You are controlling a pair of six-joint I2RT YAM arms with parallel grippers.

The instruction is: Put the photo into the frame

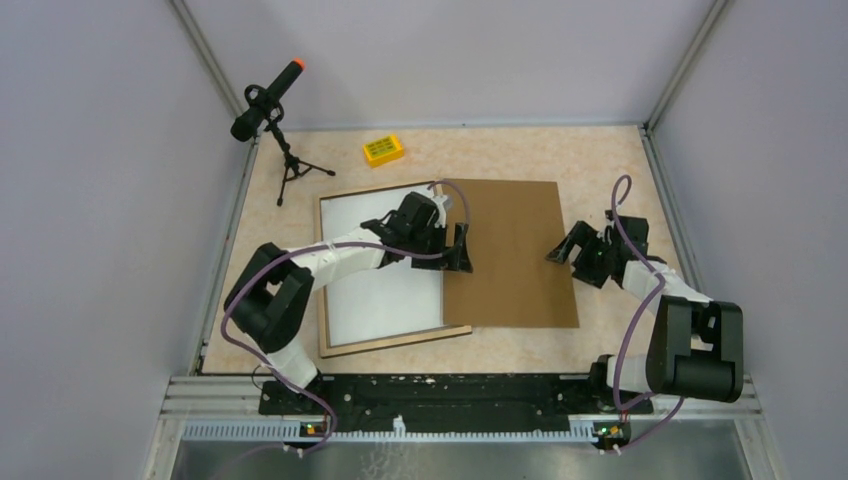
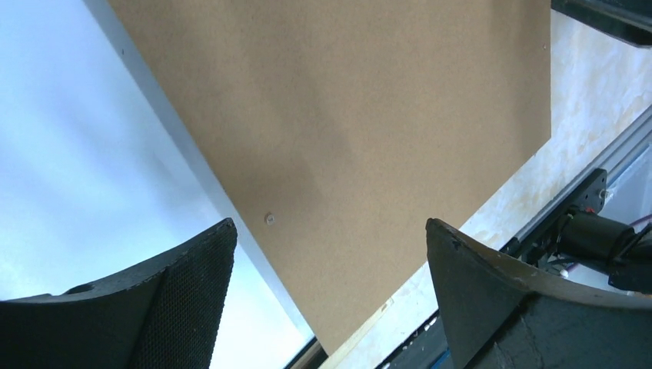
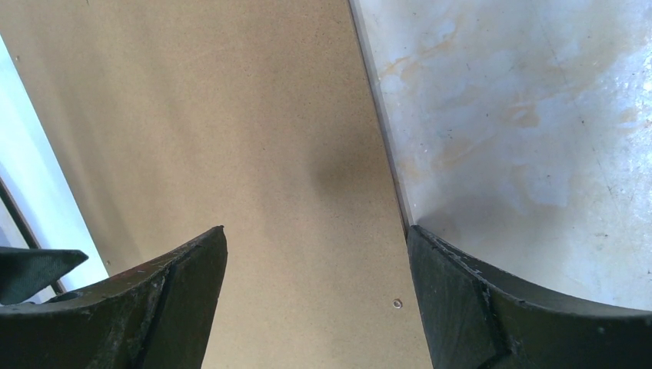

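Observation:
The frame (image 1: pixel 395 341) lies flat at the table's left-centre, its light wood edge (image 2: pixel 357 334) showing. Inside it lies the photo (image 1: pixel 380 290), plain white side up (image 2: pixel 92 169). A brown hardboard sheet (image 1: pixel 515 270) lies to the right and covers the frame's right strip. My left gripper (image 1: pixel 462 250) hovers open over the hardboard's left edge (image 2: pixel 369 115), with nothing between its fingers (image 2: pixel 330 223). My right gripper (image 1: pixel 565 258) stands open at the hardboard's right edge (image 3: pixel 231 115), one finger over the sheet and one at its rim (image 3: pixel 316 228), holding nothing.
A telescope on a small tripod (image 1: pixel 268 100) stands at the back left. A yellow box (image 1: pixel 383 150) lies near the back wall. Grey walls enclose the marbled table (image 3: pixel 523 115), and a black rail (image 1: pixel 450 400) runs along the near edge.

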